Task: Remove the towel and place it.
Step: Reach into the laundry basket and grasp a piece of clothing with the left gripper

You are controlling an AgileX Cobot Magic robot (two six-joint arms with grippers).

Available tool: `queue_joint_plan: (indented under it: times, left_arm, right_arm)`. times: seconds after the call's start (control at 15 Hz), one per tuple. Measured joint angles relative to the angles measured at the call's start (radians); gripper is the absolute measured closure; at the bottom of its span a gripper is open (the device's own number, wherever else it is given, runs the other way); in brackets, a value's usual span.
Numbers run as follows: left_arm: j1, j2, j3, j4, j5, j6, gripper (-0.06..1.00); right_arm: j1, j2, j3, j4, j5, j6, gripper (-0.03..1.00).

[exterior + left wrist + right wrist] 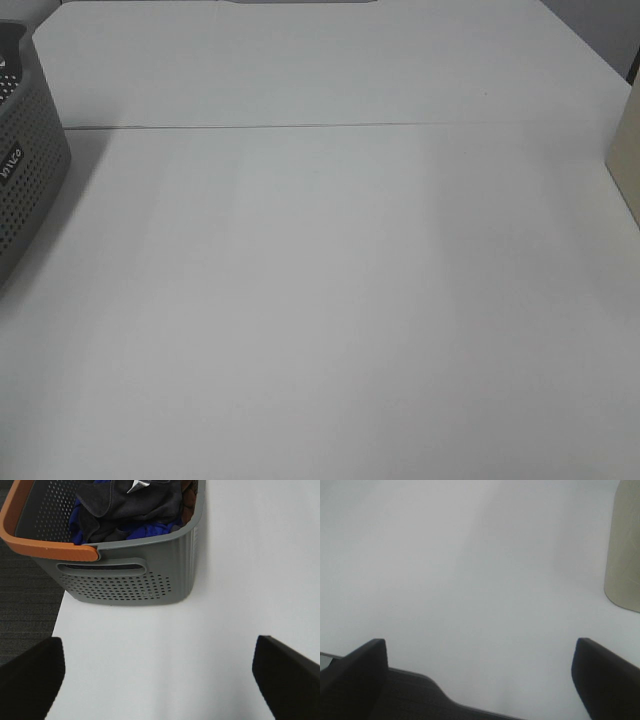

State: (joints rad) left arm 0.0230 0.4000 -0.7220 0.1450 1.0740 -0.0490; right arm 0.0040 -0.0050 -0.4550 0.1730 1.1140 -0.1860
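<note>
White table (330,300) is filling the high view. At the frame's left edge a basket (25,170) is holding a dark towel (140,507). Left gripper (159,655) and right gripper (480,652) are hanging spread wide, grasping nothing.

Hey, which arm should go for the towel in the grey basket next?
Left, probably. The left gripper is open and faces the basket, with the dark cloths in it straight ahead. The right gripper sees only table and a beige container.
</note>
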Motion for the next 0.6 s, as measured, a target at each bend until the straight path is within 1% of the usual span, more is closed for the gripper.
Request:
queue_joint_plan:
  times: [0.2, 0.4, 0.53, 0.6]
  left_arm:
    - [0.0, 0.086, -0.033, 0.0, -0.006, 0.006, -0.01]
    - [0.0, 0.223, -0.103, -0.021, -0.008, 0.01, -0.01]
    - [0.0, 0.334, -0.153, -0.021, -0.01, 0.037, -0.01]
    - [0.0, 0.432, -0.206, -0.022, 0.0, 0.06, 0.0]
  right_arm:
    - [0.0, 0.0, 0.0, 0.0, 0.0, 0.0, 0.02]
    - [0.0, 0.0, 0.0, 0.0, 0.0, 0.0, 0.02]
    - [0.0, 0.0, 0.0, 0.0, 0.0, 0.0, 0.02]
    - [0.0, 0.0, 0.0, 0.0, 0.0, 0.0, 0.02]
